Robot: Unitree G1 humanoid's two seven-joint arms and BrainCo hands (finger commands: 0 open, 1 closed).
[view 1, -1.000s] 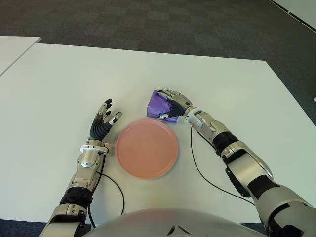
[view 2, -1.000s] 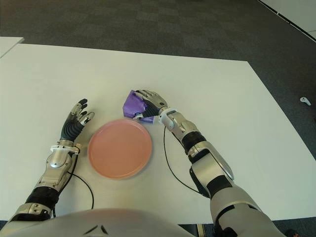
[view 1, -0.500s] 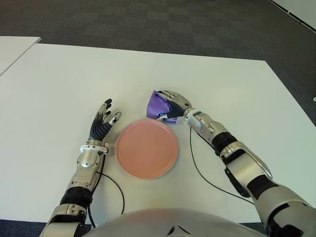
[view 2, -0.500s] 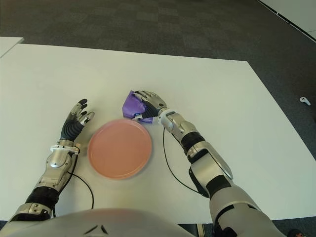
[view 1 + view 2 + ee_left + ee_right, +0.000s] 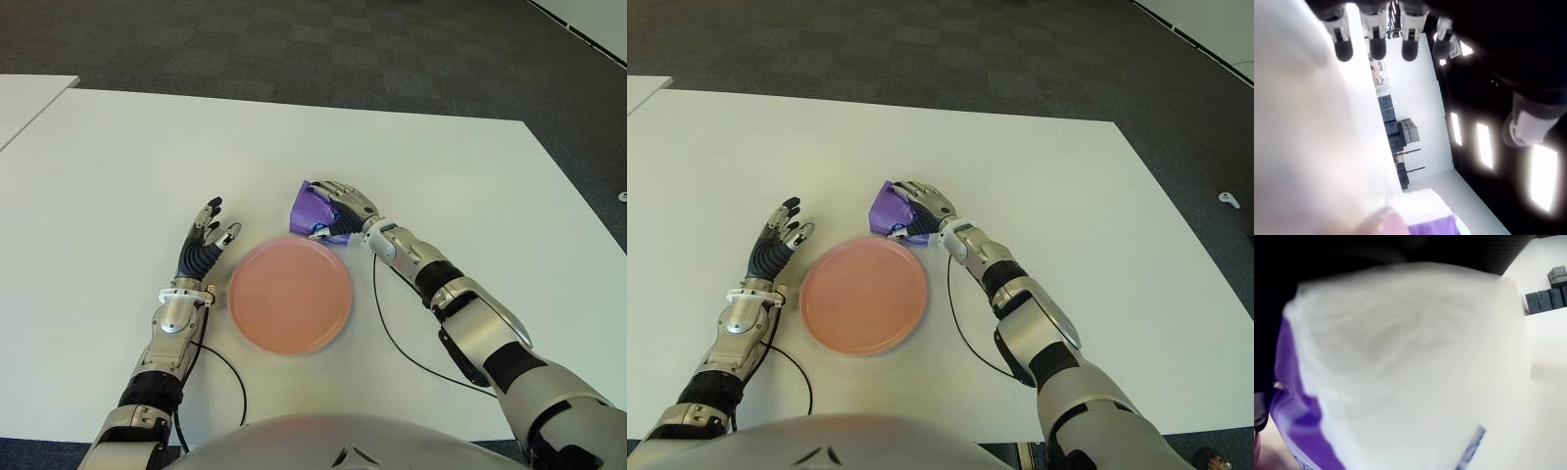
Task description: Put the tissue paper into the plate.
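- Right hand (image 5: 343, 208): seen just right of centre in the eye views, draped over the tissue paper from above, fingers spread open about the pack. It is judged to be not yet gripping the pack; the right wrist view is filled by the pack's white and purple wrapper, pressed close to the palm.
- Tissue paper (image 5: 312, 208): a small purple pack, lying at centre frame on the table, just beyond the plate's upper right rim. Whether it is lifted clear of the surface cannot be told. It is not yet in the plate.
- Plate (image 5: 290, 294): round, pink, shallow, set at lower centre between the two arms and bearing nothing. Its near placement is judged to leave only a short carry for the pack, toward the lower left of the frame.
- Rim of the plate: low, so a slight lift is judged enough to clear it; the pack's corner appears almost touching the rim, which could be nudged if the pack is dragged and not raised.
- Left hand (image 5: 204, 245): shown left of the plate, just beside its rim, fingers extended and spread, nothing held; the left wrist view shows its fingertips (image 5: 1376, 48) straight and apart. It is idle and kept outside the carrying path.
- Table (image 5: 118, 176): white, with broad bare surface around both hands; its far edge lies across the upper frame and its right edge runs down the right side, both well apart from the work.
- Cable (image 5: 392, 338): a thin dark line trailing on the table below the right forearm, apart from the plate.
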